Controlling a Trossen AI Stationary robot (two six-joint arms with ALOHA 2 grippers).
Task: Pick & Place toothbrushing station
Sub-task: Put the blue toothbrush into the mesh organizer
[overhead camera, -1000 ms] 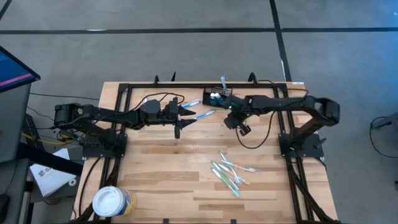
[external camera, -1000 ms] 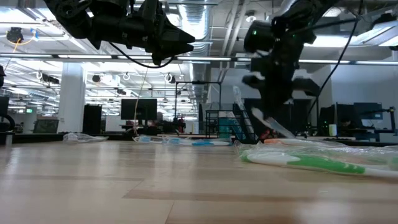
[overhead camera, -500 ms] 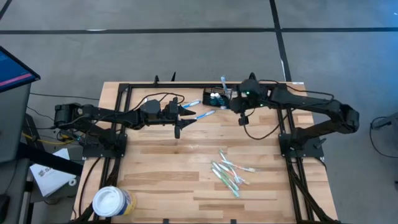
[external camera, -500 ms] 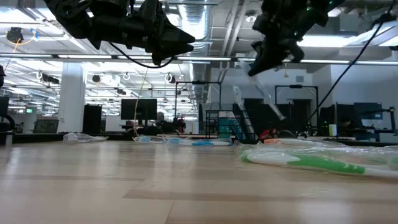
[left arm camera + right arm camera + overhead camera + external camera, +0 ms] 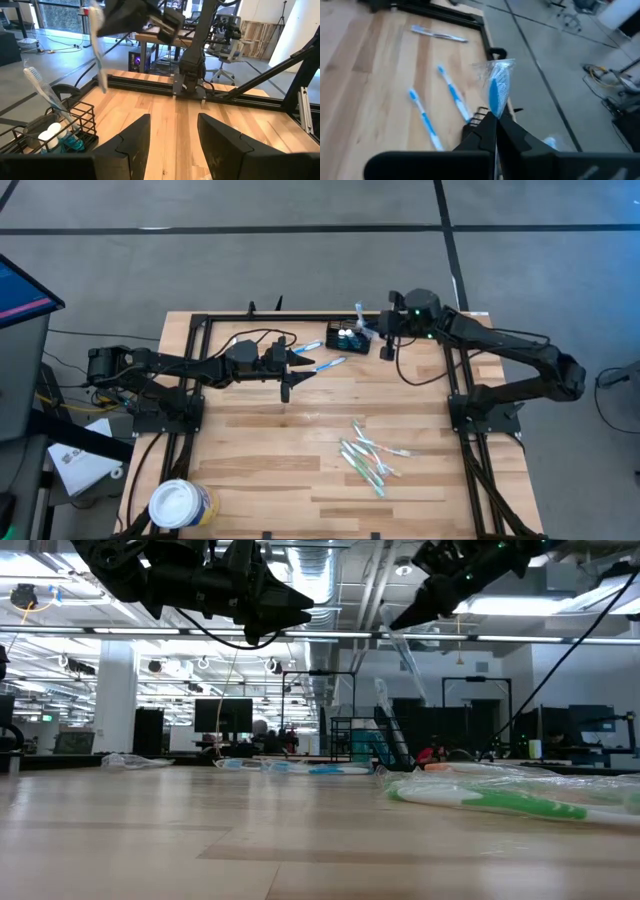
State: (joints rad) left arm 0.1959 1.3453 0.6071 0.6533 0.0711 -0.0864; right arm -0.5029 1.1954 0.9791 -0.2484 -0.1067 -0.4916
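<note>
The right hand (image 5: 384, 332) was clenched on a wrapped toothbrush (image 5: 496, 90), just beside the caddy (image 5: 349, 338). Its lower end was hidden. The left hand (image 5: 297, 364) hung released, holding nothing.

Robotics lab in an open industrial hall: exposed ceiling ducts (image 5: 340, 580) and strip lights are running overhead, monitors (image 5: 222, 718) are sitting on far benches, and a wooden table (image 5: 260, 450) is standing on grey concrete floor (image 5: 300, 260).

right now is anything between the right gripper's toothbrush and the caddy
Nothing visible. The right gripper holds a wrapped toothbrush in the air beside the black mesh caddy, with only one toothbrush standing in it.
</note>
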